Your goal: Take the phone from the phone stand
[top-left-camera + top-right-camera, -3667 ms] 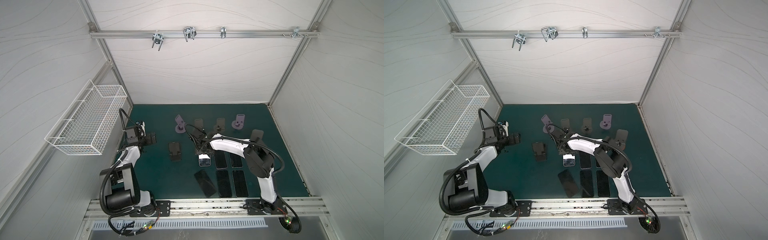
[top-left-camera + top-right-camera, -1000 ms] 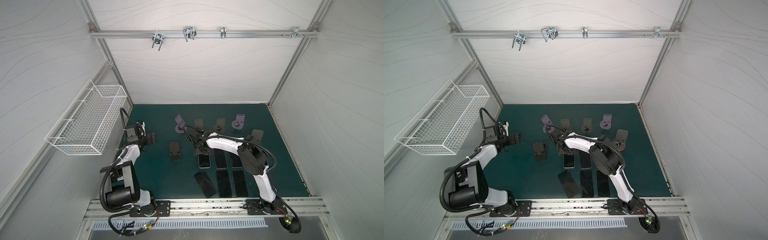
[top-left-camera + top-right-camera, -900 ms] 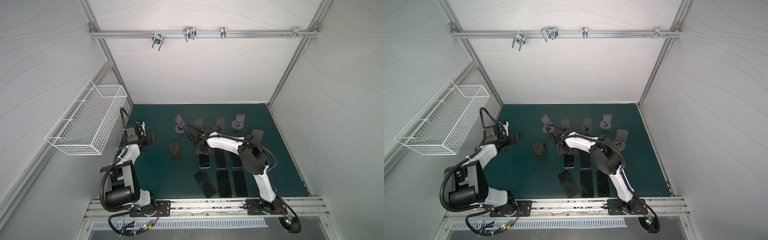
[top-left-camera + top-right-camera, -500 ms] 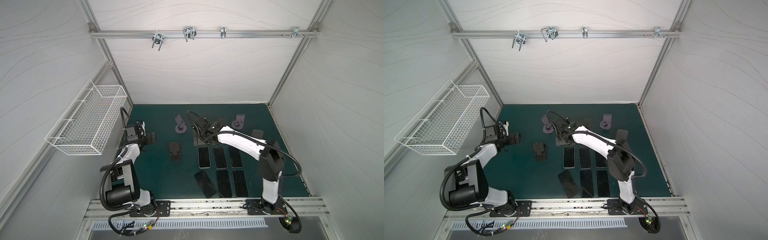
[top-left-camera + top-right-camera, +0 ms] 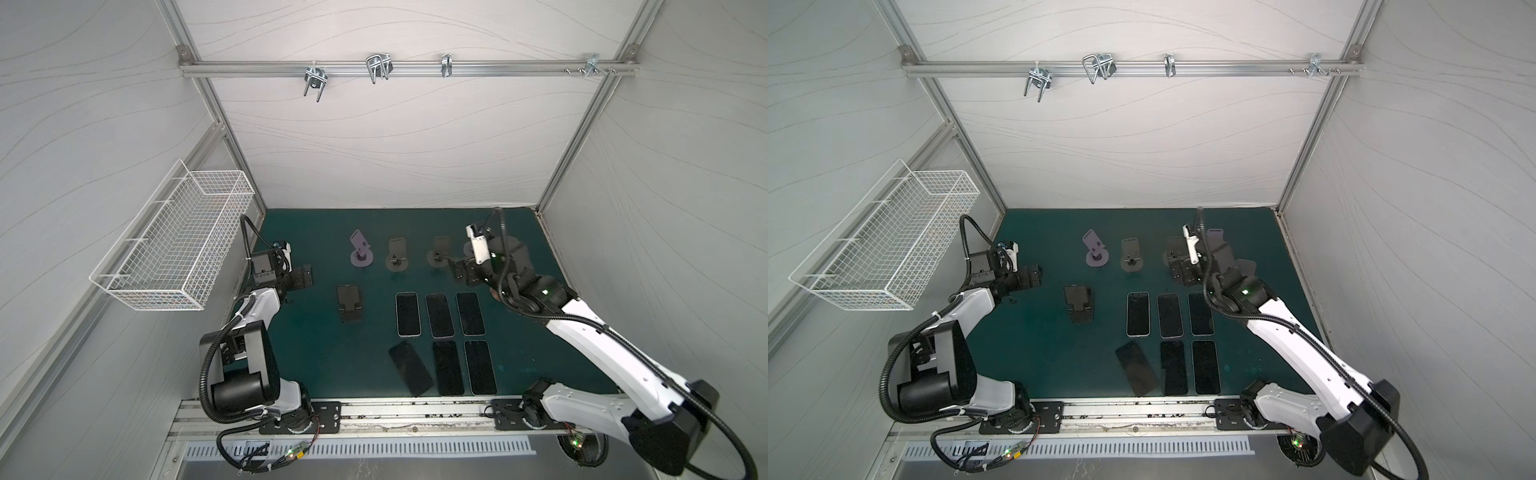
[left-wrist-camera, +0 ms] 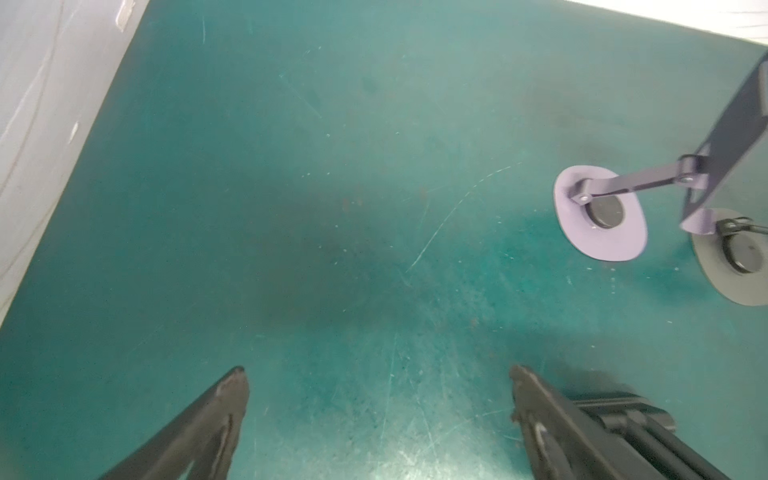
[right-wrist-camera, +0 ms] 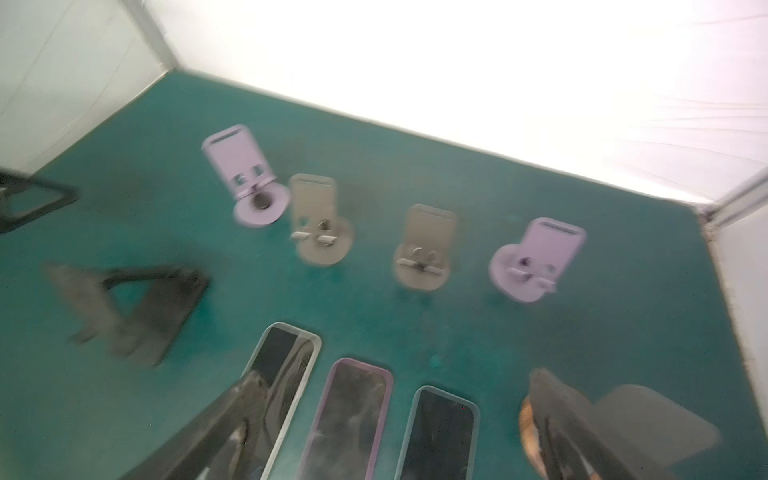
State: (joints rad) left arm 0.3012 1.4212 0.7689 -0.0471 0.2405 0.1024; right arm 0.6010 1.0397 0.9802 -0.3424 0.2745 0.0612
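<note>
Top views both show six phones flat on the tabletop, centre frame; stands above them sit empty (job looks done). Both gape, empty: left end effector, right end effector. Swung low, the right one could topple a stand.

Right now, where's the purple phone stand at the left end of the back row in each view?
In a top view: purple stand, leftmost in the back row.
In a top view: again leftmost in that row.
Left wrist: its round base and arm show.
Right wrist: end of the four-stand row.
Shared landmark: the grey stand next to it.
</note>
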